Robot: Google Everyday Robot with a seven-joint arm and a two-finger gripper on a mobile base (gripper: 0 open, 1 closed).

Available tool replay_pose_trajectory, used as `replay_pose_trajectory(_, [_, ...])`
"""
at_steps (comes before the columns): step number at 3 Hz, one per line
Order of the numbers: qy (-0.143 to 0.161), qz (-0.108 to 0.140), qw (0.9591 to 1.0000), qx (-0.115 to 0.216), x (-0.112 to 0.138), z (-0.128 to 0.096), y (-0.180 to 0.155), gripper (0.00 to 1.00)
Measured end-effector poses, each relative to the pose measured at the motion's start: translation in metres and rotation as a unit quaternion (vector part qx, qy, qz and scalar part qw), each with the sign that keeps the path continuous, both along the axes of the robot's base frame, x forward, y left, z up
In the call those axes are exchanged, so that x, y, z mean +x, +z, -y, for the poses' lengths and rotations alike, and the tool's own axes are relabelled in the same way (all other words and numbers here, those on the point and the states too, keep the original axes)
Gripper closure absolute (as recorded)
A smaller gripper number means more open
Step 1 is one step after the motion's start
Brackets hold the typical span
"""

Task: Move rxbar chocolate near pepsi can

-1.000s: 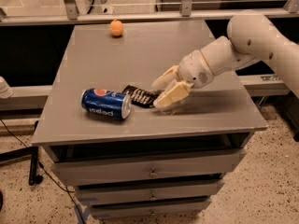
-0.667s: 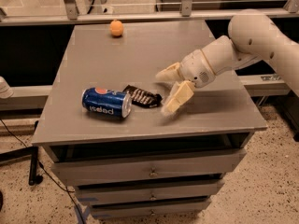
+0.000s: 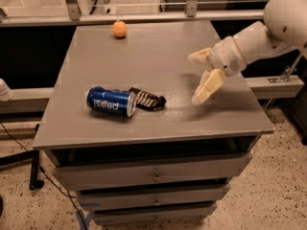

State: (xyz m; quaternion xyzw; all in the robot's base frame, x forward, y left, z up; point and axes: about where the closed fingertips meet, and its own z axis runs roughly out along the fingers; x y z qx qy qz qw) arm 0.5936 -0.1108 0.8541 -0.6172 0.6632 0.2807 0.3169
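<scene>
Grey drawer cabinet (image 3: 158, 51), seen from my remote desk. Rxbar chocolate (image 3: 147, 99) lies flat on top, its near end against the silver end of pepsi can (image 3: 111, 101). Can rests on its side toward front-left. Gripper (image 3: 194, 79) hovers over right part of surface, well apart from bar, fingers spread wide, holding nothing. My judgement: placement done, bar right beside can; only arm retreat left for me. Orange ball (image 3: 120, 28) sits at far edge, not involved.
</scene>
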Motion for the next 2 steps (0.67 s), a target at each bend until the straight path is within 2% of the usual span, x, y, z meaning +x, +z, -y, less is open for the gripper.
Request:
replay_pose_trajectory(1, [-0.040, 0.036, 0.9984, -0.017, 0.030, 0.061, 0.026, 0.00])
replay_pose_trajectory(2, [-0.058, 0.074, 0.9954, -0.017, 0.043, 0.077, 0.059, 0.00])
